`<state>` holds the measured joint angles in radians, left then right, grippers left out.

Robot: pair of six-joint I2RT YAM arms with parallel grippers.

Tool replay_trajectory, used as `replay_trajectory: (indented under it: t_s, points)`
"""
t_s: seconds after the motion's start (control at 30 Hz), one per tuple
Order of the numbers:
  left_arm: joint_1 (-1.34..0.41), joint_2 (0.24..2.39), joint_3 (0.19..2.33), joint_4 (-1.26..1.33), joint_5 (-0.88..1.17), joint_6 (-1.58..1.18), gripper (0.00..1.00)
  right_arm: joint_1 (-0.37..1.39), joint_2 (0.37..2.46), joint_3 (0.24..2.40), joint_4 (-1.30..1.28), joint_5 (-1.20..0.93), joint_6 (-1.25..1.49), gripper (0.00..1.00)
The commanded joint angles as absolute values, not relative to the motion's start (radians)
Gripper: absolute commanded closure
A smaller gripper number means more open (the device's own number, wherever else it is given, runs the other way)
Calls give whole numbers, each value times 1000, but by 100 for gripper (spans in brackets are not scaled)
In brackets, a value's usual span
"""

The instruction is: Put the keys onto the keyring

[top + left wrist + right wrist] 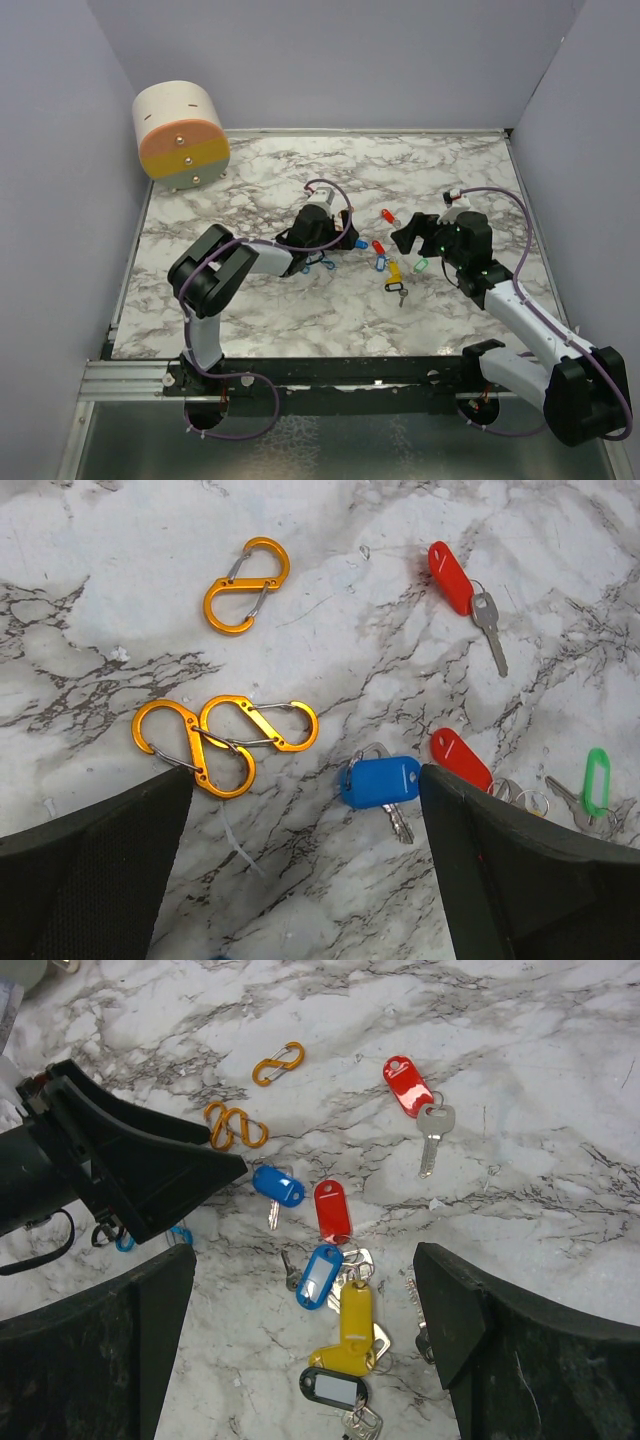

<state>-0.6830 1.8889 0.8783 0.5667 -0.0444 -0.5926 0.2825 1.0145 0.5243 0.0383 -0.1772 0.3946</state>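
Left fingers (90,880), right fingers (90,1360) — both wide apart

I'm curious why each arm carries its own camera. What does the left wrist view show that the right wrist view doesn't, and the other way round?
Only the left wrist view shows a green tag, at its right edge. Only the right wrist view shows a yellow tag, a black tag and a windowed blue tag, clustered low in the middle. Both show the three orange clips, the red-tagged key lying apart, a solid blue tag and a second red tag.
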Motion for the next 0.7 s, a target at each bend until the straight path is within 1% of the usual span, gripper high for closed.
replay_trajectory:
  t_s: [0.0,0.17,0.3,0.53,0.67]
  points:
    - [-644,1930,899,508,-8,-581,1,288,1020,526,67,-178,384,8]
    - [-608,1924,920,506,4,-567,1,288,1020,528,66,-178,384,8]
    - [-586,1878,890,505,-14,-556,1,288,1016,531,61,-177,385,8]
    - [-544,1751,774,474,-67,-547,1,288,1011,528,60,-182,386,8]
    - [-543,1617,710,435,-115,-519,1,288,1012,530,62,-185,386,8]
